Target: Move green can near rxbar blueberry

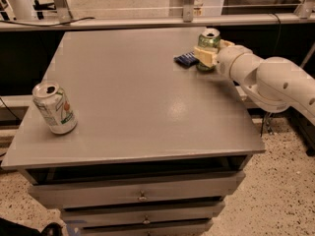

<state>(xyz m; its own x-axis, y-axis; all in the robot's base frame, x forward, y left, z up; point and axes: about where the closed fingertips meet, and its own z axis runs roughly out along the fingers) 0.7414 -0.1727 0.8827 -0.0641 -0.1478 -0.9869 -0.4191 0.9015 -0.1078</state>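
Observation:
The green can (209, 41) stands upright near the table's far right edge, with its silver top showing. My gripper (206, 56) comes in from the right on the white arm (266, 77), and its pale fingers (203, 56) are opening around the can's lower body. The rxbar blueberry (186, 59), a small dark-blue flat bar, lies on the table just left of the can, close to the fingers.
A white-and-silver can (54, 107) with green and red marks stands near the grey table's (138, 97) front left edge. Drawers (142, 195) sit under the tabletop. A rail and counter run behind the table.

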